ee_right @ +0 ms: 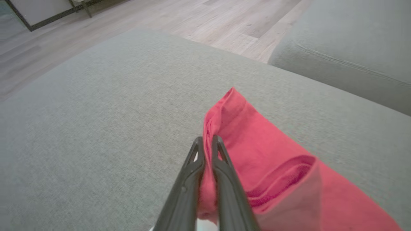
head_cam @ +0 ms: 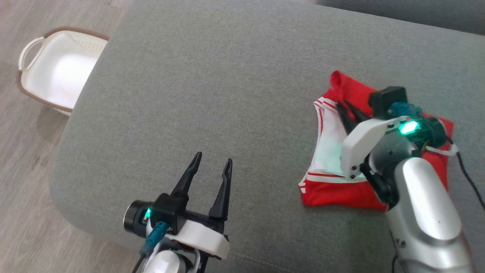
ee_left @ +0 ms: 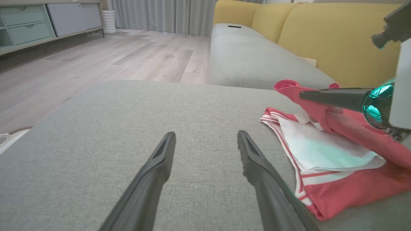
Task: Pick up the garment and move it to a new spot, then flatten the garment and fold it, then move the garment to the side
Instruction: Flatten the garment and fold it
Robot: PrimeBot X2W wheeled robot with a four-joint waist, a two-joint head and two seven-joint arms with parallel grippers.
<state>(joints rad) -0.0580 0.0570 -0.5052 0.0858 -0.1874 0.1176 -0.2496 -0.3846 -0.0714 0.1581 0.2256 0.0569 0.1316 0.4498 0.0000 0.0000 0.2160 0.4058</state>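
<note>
A red garment with white panels and striped trim point(head_cam: 333, 167) lies partly folded on the right side of the grey cushion point(head_cam: 227, 94). My right gripper point(head_cam: 343, 106) is shut on a red fold of the garment point(ee_right: 237, 128) and holds that fold slightly above the rest. The left wrist view shows the garment point(ee_left: 324, 154) at the right, with the right gripper's dark finger point(ee_left: 334, 96) lying across the raised fold. My left gripper point(head_cam: 212, 161) hovers open over bare cushion at the lower middle, well to the left of the garment, nothing between its fingers point(ee_left: 160, 160).
A white laundry basket with a brown rim point(head_cam: 57, 68) stands on the wooden floor past the cushion's left edge. A second grey seat point(ee_left: 257, 57) and yellow backrests point(ee_left: 337, 41) lie beyond. A cabinet point(ee_left: 38, 22) stands across the floor.
</note>
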